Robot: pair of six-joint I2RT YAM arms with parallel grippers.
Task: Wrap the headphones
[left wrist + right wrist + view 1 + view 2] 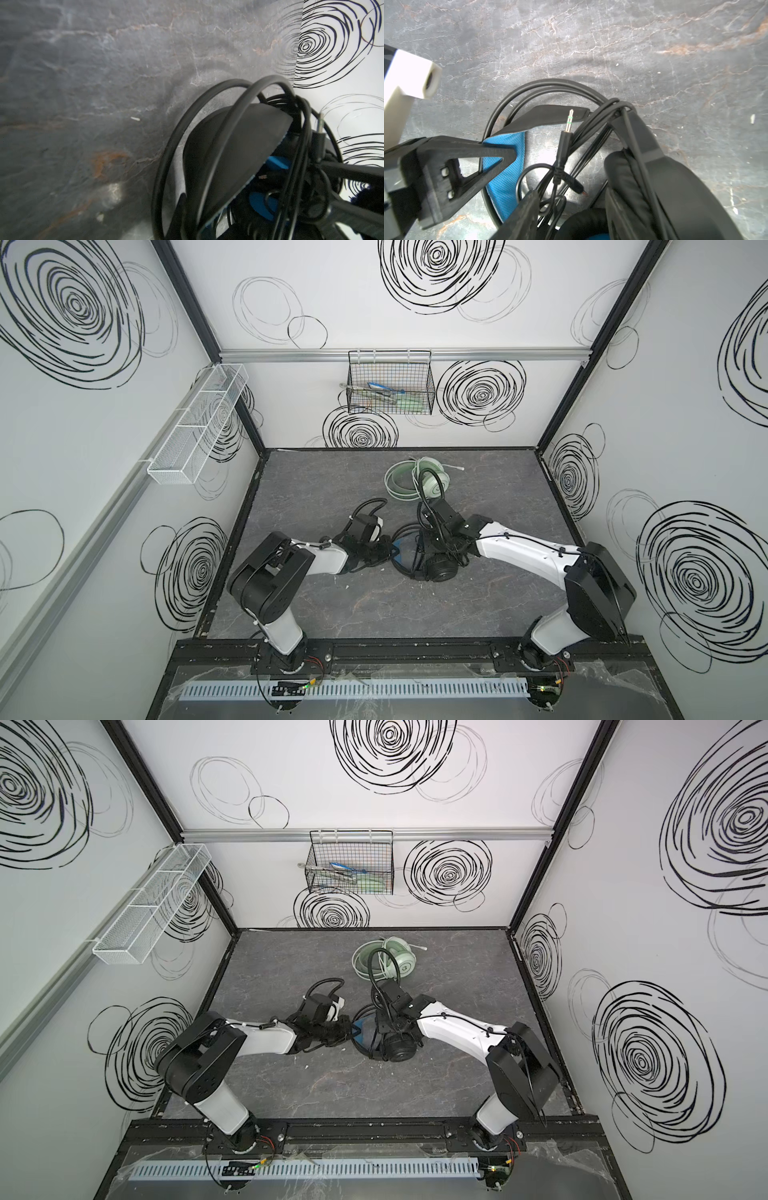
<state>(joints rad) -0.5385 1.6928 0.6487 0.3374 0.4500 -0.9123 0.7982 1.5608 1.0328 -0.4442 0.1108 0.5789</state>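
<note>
Black wire basket (427, 383), metal tool (360, 386) inside

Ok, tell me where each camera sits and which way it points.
Both top views: high over the front edge, looking down at the table; left arm and right arm show.
Left wrist: on the left arm, close on the black headset; own fingers unclear.
Right wrist: on the right arm, facing the table and plug; its finger and the left gripper show.
Shared: all see the black headset.

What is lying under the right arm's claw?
The black headphones, black cord looped over the headband, plug sticking free. In both top views the right arm covers much of them.
</note>
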